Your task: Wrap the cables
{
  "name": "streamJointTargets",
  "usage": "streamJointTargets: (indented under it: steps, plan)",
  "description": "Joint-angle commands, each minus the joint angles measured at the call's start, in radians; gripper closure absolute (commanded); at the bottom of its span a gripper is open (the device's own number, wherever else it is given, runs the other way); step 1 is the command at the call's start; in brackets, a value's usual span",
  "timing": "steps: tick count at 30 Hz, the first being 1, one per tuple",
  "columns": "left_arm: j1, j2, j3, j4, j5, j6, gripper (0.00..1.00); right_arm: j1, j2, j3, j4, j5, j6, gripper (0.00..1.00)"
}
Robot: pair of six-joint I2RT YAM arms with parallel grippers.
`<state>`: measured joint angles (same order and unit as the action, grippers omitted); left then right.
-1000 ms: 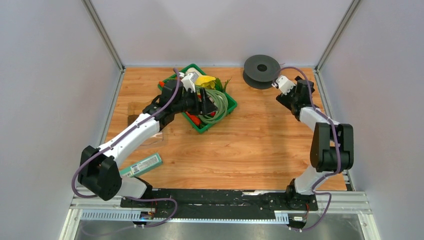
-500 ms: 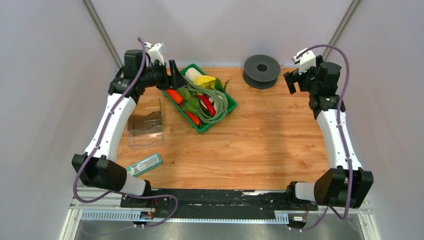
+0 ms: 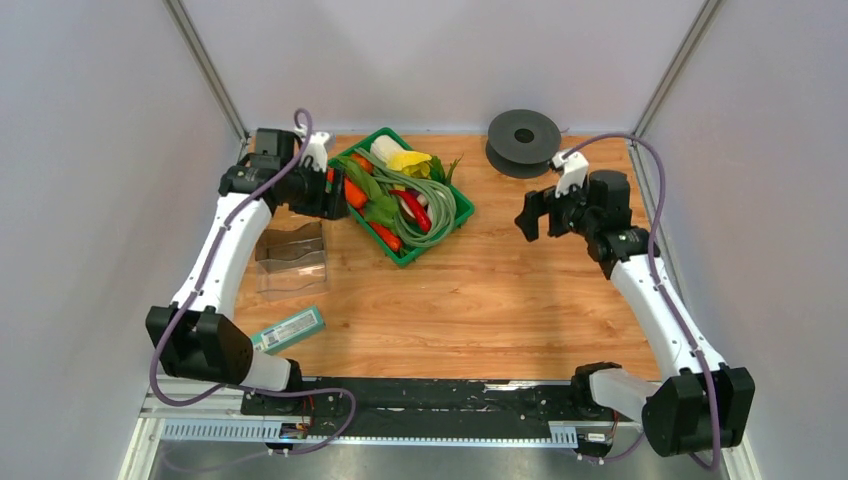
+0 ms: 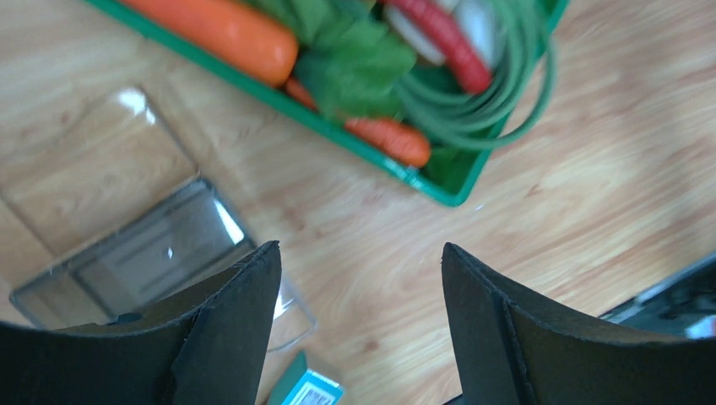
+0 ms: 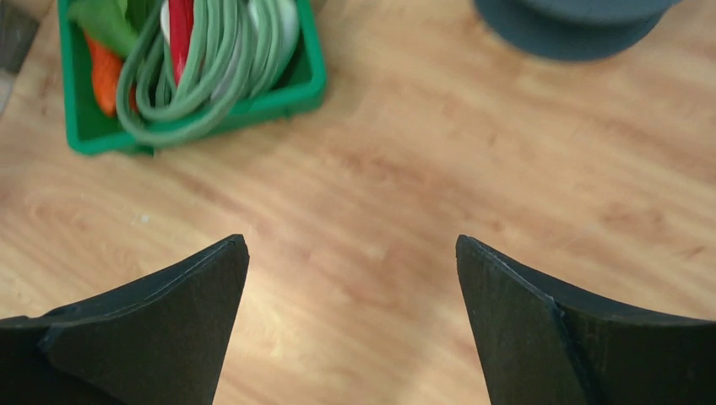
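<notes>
Top external, progress: nothing is being shown wrapped; the red cable is not being made out anywhere; black spool (image 3: 523, 142) is lying at 1 o'clock.
Left wrist, only here: left gripper (image 4: 359, 253) is being held wide apart, empty, above clear box (image 4: 143, 253).
Right wrist, only here: right gripper (image 5: 350, 245) is being held fully apart, empty; spool at 1 o'clock.
</notes>
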<state>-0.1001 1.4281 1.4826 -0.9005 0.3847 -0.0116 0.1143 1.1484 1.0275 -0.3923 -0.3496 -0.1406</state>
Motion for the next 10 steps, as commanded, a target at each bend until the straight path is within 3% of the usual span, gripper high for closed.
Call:
streamJointTargets:
  steps: [1, 10]
  plan:
    - [-0.105, -0.086, -0.114, -0.015, -0.182, 0.113, 0.23, 0.027, -0.087, -0.098, 0.015, 0.02, 0.085, 0.0]
    - [-0.164, -0.187, -0.194, 0.041, -0.248, 0.095, 0.22, 0.027, -0.182, -0.106, 0.0, 0.064, 0.061, 0.0]
